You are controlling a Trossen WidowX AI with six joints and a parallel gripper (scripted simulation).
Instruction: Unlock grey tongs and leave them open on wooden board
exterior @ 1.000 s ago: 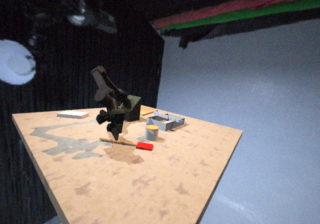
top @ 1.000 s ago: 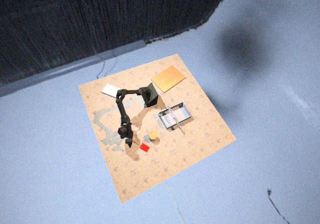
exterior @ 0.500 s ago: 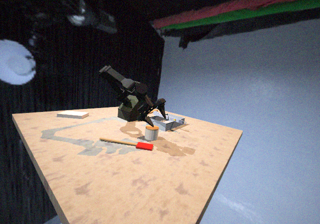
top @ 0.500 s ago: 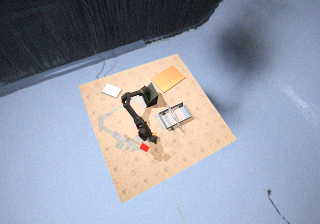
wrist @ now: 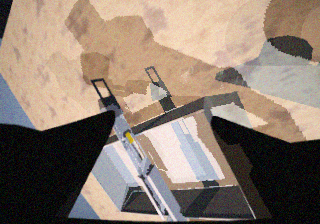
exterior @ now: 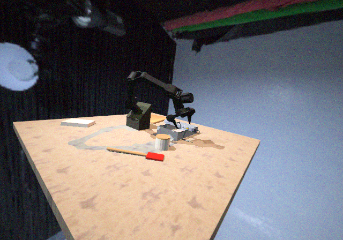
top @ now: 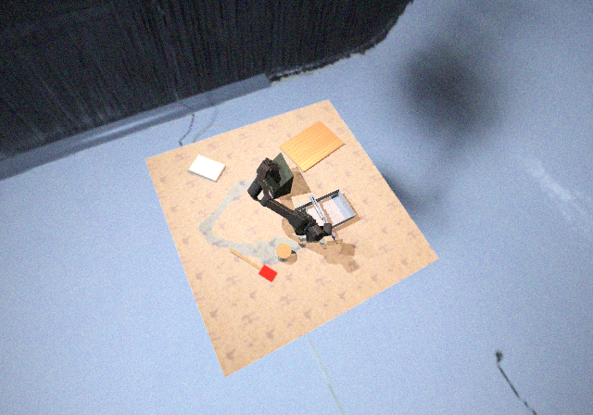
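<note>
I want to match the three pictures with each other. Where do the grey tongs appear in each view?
Top: the grey tongs lie across the roasting tin, right of centre, beside the open gripper.
Exterior: the tongs show at mid-height, right of centre, under the gripper.
Wrist: the tongs run lengthwise, left of centre, hinge end at top.
Shared landmark: the roasting tin.

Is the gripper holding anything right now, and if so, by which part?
Nothing is held. The gripper is open, above the tongs, which lie across the tin.
</note>
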